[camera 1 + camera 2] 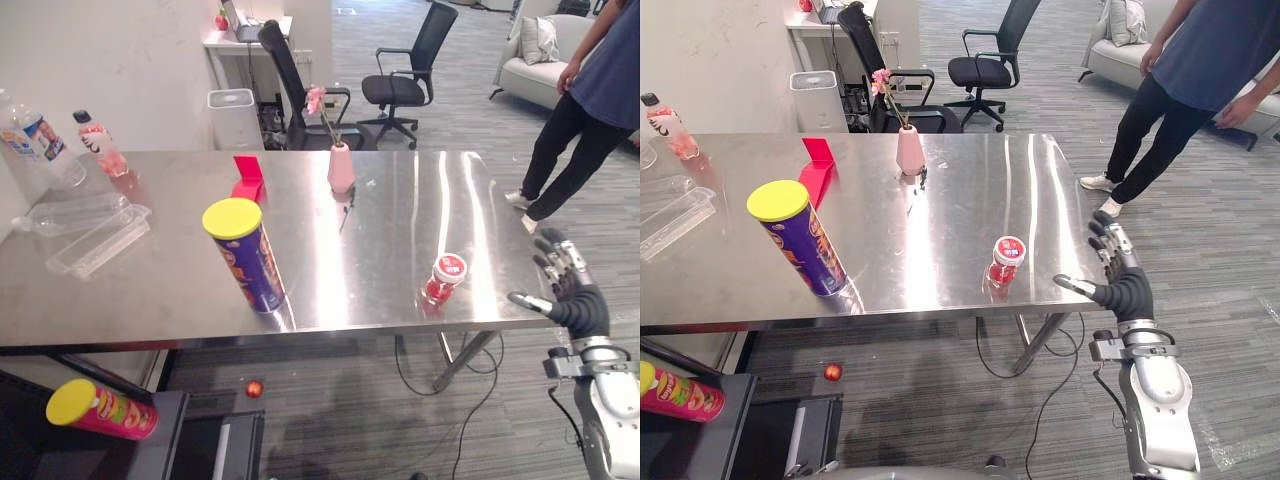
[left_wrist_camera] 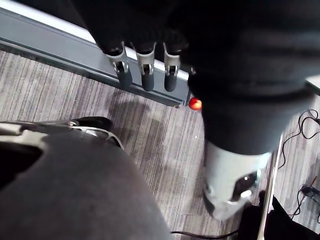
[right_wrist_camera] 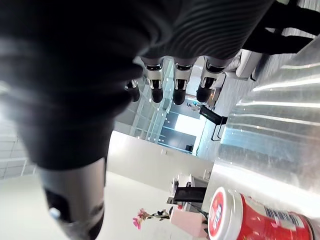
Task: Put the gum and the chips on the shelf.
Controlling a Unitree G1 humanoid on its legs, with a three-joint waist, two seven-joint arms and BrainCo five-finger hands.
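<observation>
A: Where do the two things stand?

B: Both are on the steel table point(image 1: 350, 265), near its front edge. The gum point(image 1: 446, 279), a small red jar with a white lid, stands upright toward the table's right end. The chips point(image 1: 246, 256), a tall blue can with a yellow lid, stand upright too, well to the left of the gum.

A: And the hands?

B: The right hand point(image 1: 572, 288) hovers just off the table's right edge and holds nothing. Its fingers are straight and a little spread, pointing away from the robot. The thumb sticks out leftward, toward the gum. The left hand point(image 2: 145, 67) hangs low over the floor point(image 2: 60, 100), fingers uncurled and empty.

A: So which arm takes what?

B: The right hand is plainly nearer the gum. The jar lies to the hand's left, on the thumb's side, with bare steel between them. Its long axis is vertical, so a sideways reach that closes thumb and fingers round the jar's wall looks the likely grip. The chips sit more toward the left arm's side.

A: And the shelf?

B: The shelf point(image 1: 165, 435) is the dark unit low at the robot's left, below the table's edge. A red can point(image 1: 100, 408) with a yellow lid stands upright there. Neither task thing is on the shelf yet, so the job looks barely begun.
</observation>
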